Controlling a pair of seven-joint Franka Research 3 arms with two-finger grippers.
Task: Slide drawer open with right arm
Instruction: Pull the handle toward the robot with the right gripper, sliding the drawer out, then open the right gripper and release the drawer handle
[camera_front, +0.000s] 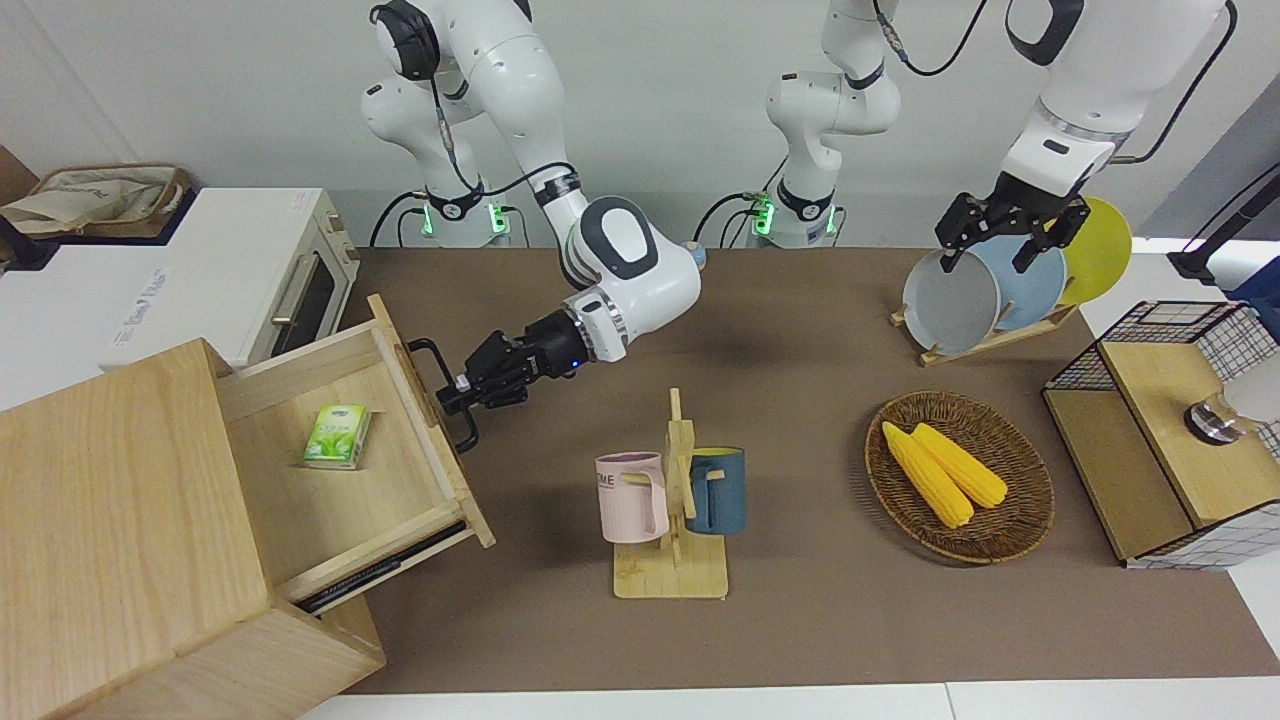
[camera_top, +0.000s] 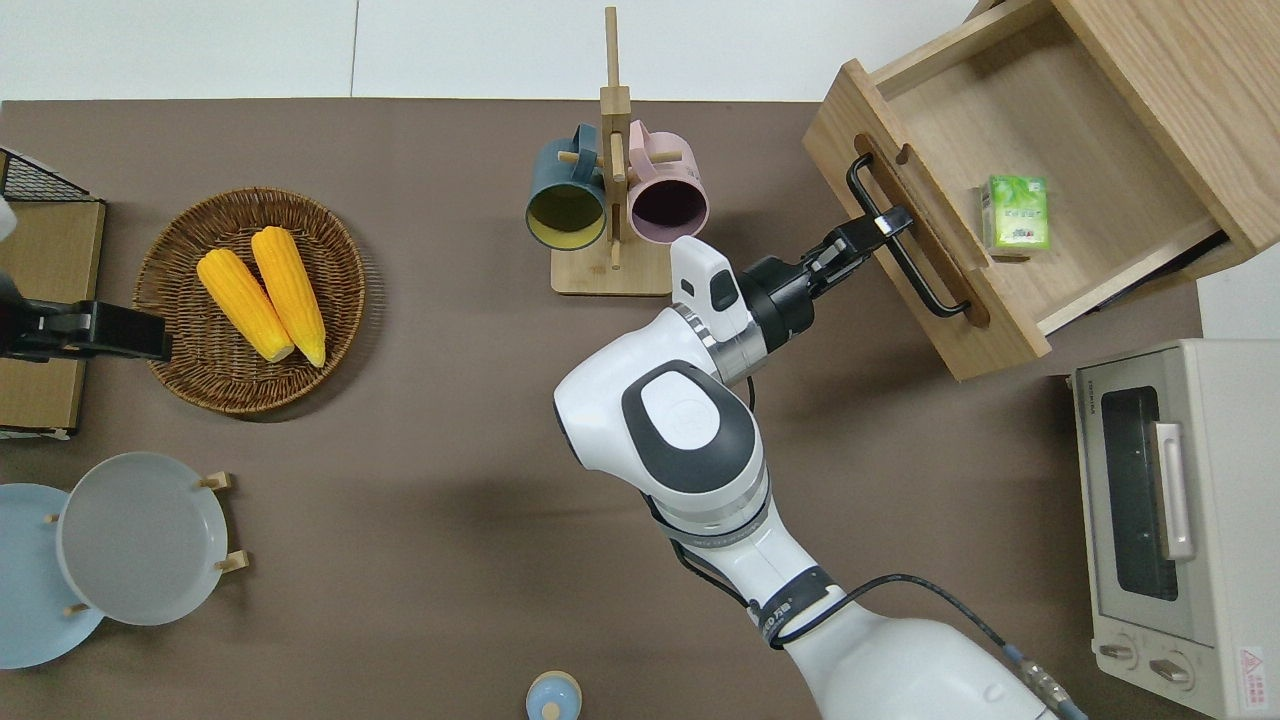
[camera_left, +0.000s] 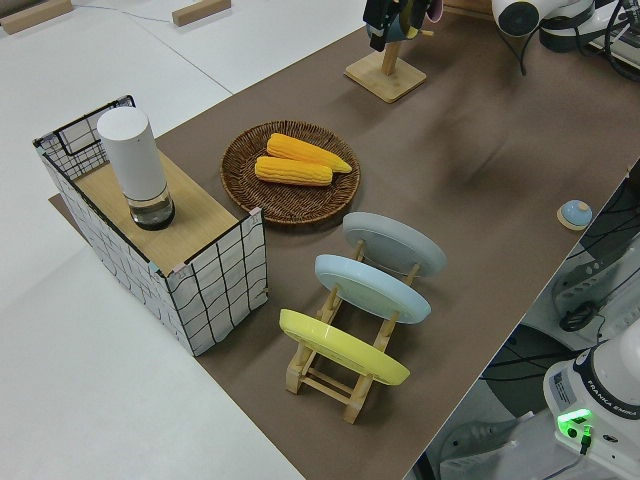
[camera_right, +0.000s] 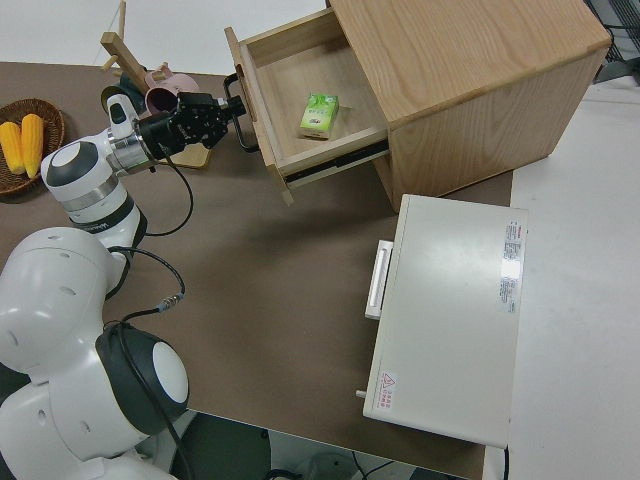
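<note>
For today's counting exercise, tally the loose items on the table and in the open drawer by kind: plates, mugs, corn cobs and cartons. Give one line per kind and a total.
Plates: 3 (grey plate, blue plate, yellow plate)
Mugs: 2 (pink mug, dark blue mug)
Corn cobs: 2
Cartons: 1, green carton in the drawer
Total: 8

Glossy white jointed right arm (camera_top: 690, 450), rounded shells with dark grey oval caps. Silver ring at wrist; black two-finger gripper (camera_front: 455, 392), small blue light. Black cable clipped along forearm. White left arm (camera_front: 1070, 100), black gripper (camera_front: 1005, 235). Green lights glowing at both bases.
</note>
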